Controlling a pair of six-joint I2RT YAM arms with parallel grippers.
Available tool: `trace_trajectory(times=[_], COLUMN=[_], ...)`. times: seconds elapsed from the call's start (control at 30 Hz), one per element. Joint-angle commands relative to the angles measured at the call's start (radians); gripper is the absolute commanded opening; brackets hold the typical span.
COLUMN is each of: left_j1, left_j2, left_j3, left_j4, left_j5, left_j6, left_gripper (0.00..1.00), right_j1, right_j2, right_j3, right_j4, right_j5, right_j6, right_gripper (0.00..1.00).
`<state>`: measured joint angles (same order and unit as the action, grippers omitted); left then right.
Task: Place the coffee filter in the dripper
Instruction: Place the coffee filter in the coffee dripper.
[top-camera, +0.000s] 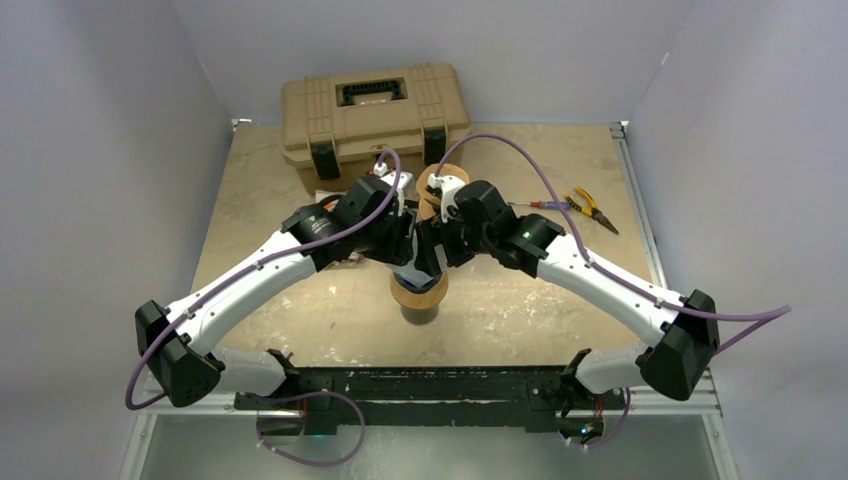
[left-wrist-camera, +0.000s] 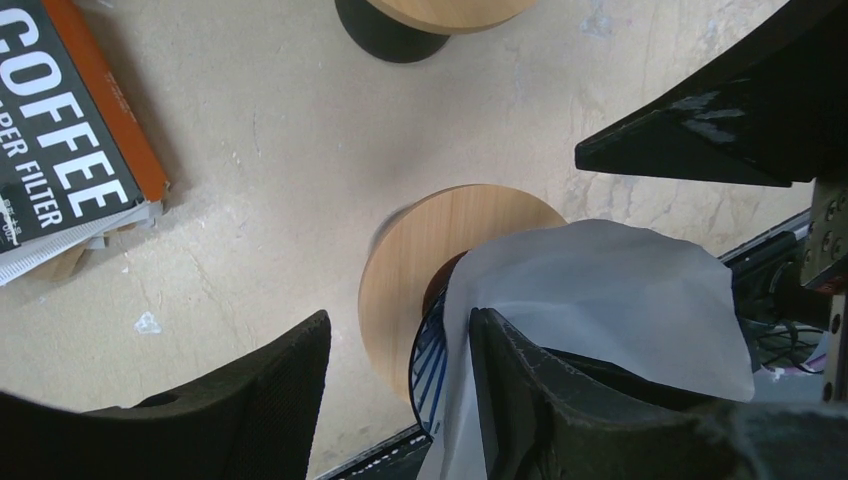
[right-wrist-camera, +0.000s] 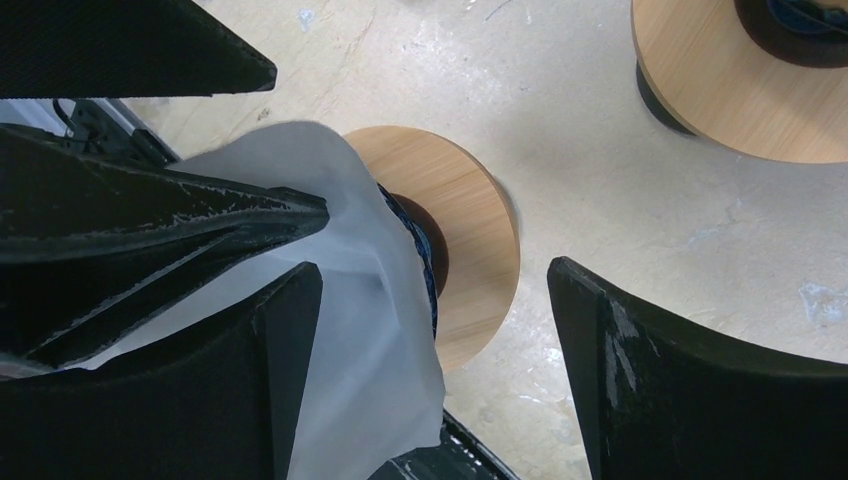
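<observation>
Coffee filter (left-wrist-camera: 600, 300) draped lopsided over dripper (left-wrist-camera: 420, 260) on tabletop (left-wrist-camera: 250, 180), not yet pushed down inside. Left claw (left-wrist-camera: 400, 330) half spread, right claw (right-wrist-camera: 432, 275) wide, neither pinching the paper. Mostly done, by the look; remaining: seating it squarely, then backing off.

white coffee filter (left-wrist-camera: 600, 290), pale wood dripper (left-wrist-camera: 440, 240) with blue ribs, tan toolbox (top-camera: 375, 120), black-and-orange filter pack (left-wrist-camera: 60, 150)
</observation>
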<state>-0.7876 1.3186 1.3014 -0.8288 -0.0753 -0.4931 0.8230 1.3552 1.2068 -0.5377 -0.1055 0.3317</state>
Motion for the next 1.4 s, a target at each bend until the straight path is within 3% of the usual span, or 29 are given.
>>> trace_trajectory(times=[0.0, 1.37], left_j1=[0.005, 0.005], left_j2=[-0.012, 0.010], left_j3=[-0.019, -0.031], left_j4=[0.014, 0.019], left_j5=[-0.016, -0.043], left_j6=[0.010, -0.001], left_gripper=[0.53, 0.55], right_j1=[-0.005, -0.005], right_j2=[0.011, 0.046], right_j3=[-0.012, -0.065], right_j4=[0.034, 0.001], right_j5=[-0.028, -0.081], right_j6=[-0.006, -0.063], right_gripper=[0.85, 0.68])
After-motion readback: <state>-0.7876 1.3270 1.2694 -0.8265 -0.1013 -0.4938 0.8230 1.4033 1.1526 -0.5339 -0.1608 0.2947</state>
